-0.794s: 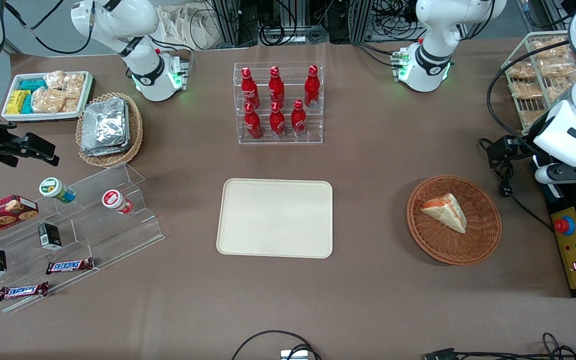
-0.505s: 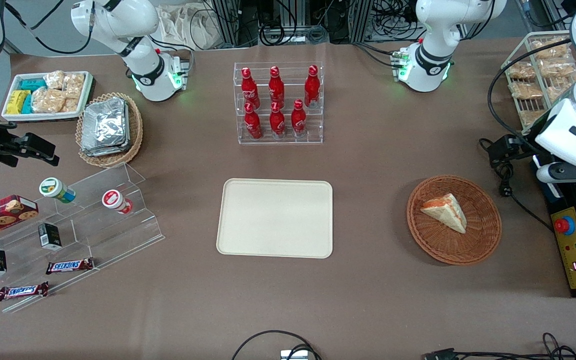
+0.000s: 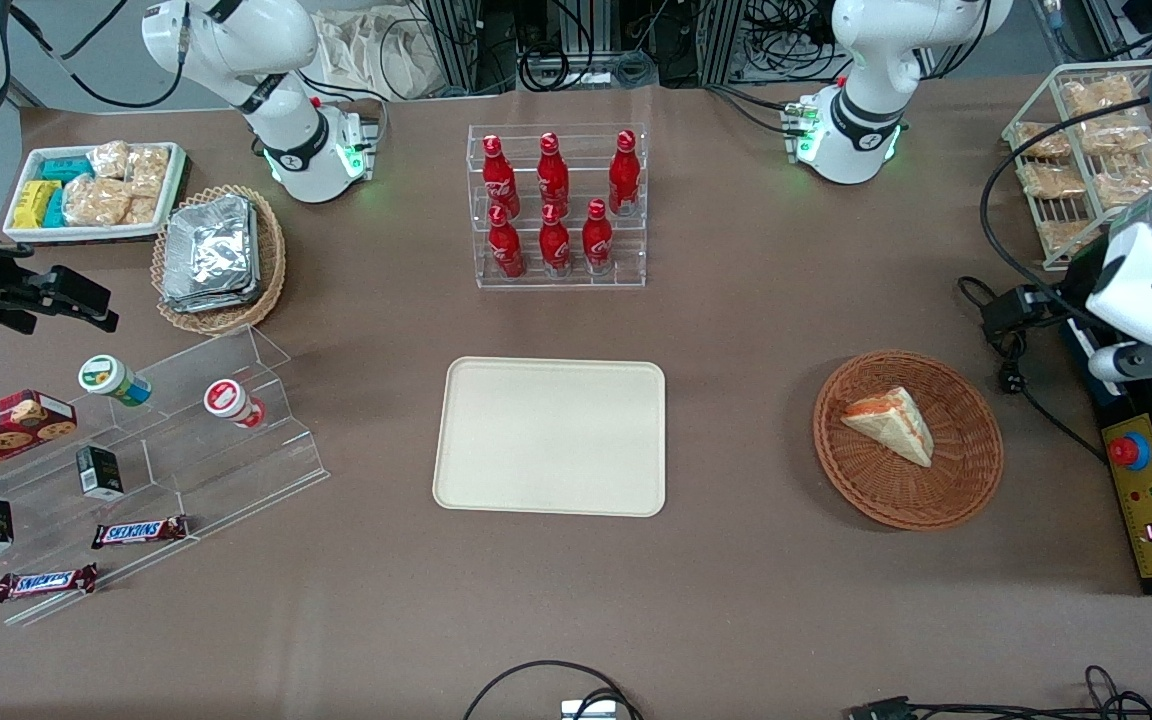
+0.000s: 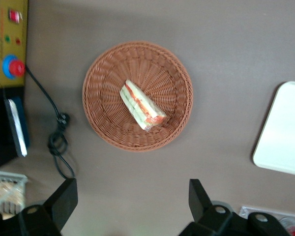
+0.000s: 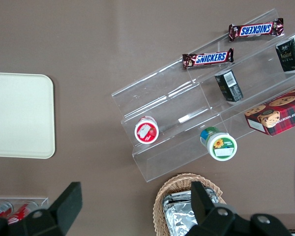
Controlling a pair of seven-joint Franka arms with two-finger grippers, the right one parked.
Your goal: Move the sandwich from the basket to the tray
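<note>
The sandwich (image 3: 891, 425), a pale bread wedge with orange-red and green filling, lies in the reddish-brown wicker basket (image 3: 966, 480) toward the working arm's end of the table. Both also show in the left wrist view: the sandwich (image 4: 141, 105) and the basket (image 4: 103, 128). The cream tray (image 3: 551, 436) lies bare at the table's middle; one end shows in the left wrist view (image 4: 285, 132). My left gripper (image 4: 132, 199) is open and empty, high above bare table beside the basket, apart from it. The left arm's wrist (image 3: 1151, 290) hangs near the table's end.
A control box with a red button (image 3: 1146, 500) and a black cable (image 3: 1011, 370) lie close to the basket. A wire rack of snack packs (image 3: 1076, 170) stands nearby. A rack of red bottles (image 3: 556, 205) stands farther from the camera than the tray. An acrylic shelf (image 3: 136, 450) stands toward the parked arm's end.
The left arm's wrist has shifted slightly toward the table's end and nearer the front camera. The sandwich, basket and tray have not moved.
</note>
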